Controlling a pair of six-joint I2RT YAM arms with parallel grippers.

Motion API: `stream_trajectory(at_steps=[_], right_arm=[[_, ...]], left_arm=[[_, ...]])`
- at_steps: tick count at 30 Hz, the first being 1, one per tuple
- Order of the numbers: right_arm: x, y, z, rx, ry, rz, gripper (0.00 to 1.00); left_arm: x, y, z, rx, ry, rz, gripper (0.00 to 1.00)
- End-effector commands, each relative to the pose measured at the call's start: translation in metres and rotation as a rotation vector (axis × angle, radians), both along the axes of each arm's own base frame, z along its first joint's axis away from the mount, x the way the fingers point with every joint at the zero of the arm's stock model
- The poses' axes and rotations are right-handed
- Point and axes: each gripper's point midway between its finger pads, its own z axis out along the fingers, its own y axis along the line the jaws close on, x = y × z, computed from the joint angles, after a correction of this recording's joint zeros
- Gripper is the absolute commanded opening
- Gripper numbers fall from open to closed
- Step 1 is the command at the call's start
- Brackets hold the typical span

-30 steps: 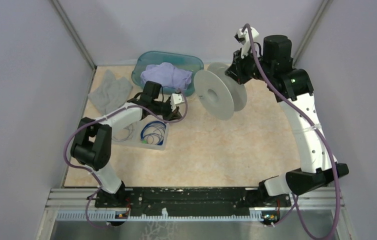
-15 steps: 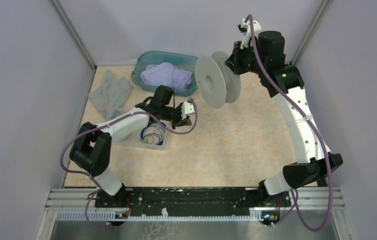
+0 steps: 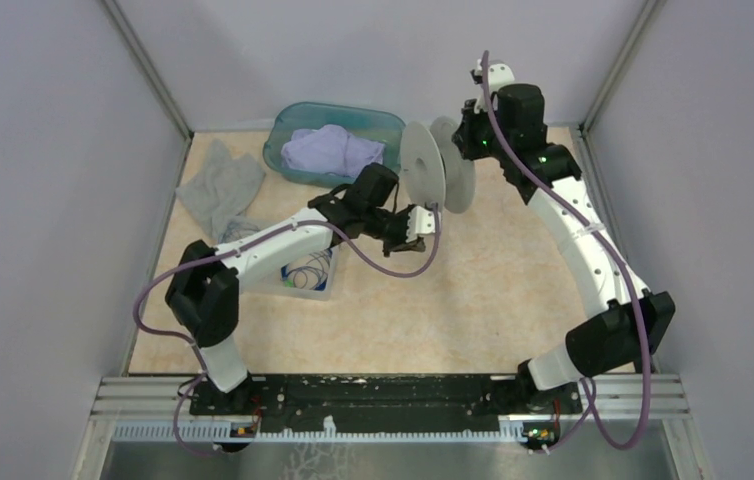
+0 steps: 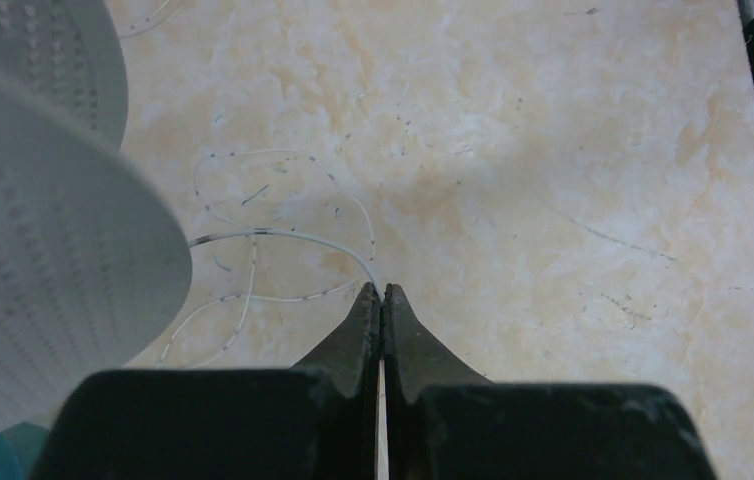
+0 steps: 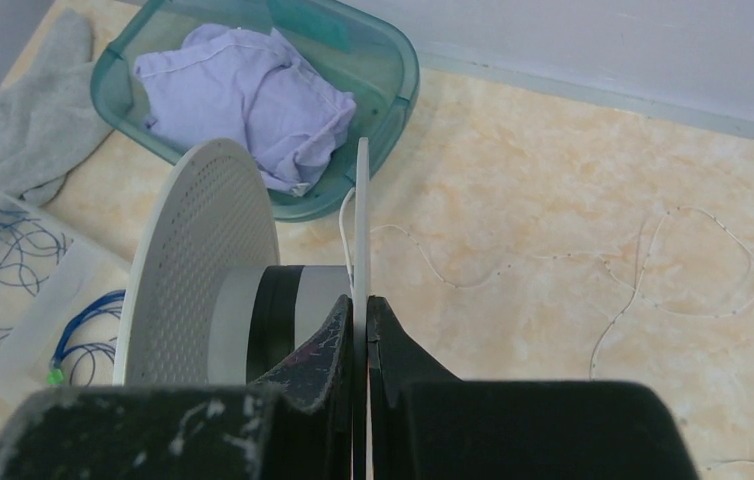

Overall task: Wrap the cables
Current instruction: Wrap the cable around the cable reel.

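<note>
Whitish cable (image 4: 293, 235), left pincer (image 4: 382, 291) to spool (image 4: 43, 270)

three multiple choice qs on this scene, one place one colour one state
1. The lavender cloth lies: A in the teal basin; B on a shelf; C in a drawer.
2. The cable in the left claw is: A red; B whitish; C black.
3. The right claw is: A wide open; B holding a cup; C shut on the spool flange.
Key: A, it sits piled inside the basin; B, a pale wire leaves the closed tips; C, it pinches the flange edge.
</note>
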Motion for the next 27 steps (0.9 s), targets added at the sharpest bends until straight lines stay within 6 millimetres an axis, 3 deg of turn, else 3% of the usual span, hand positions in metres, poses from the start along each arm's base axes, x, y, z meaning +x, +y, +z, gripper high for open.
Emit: stream_trajectory(at_steps=[1,6,13,27], right_arm=[[0.013,-0.008,0.046,0.054,-0.184,-0.059,0.00],[0.013,-0.013,0.029,0.022,-0.175,-0.074,0.00],[0.007,-0.021,0.008,-0.034,-0.171,-0.085,0.00],[-0.013,-0.012,-0.045,-0.121,-0.096,0.003,0.00]], left_arm=[[-0.010,-0.014,0.013,-0.005,0.051,-0.025,0.00],[-0.012,-0.023,0.037,-0.036,0.096,-0.011,0.00],[0.006,-0.023,0.065,-0.043,0.085,0.105,0.00],[0.044,-0.020,0.085,-0.064,0.019,0.318,0.01]])
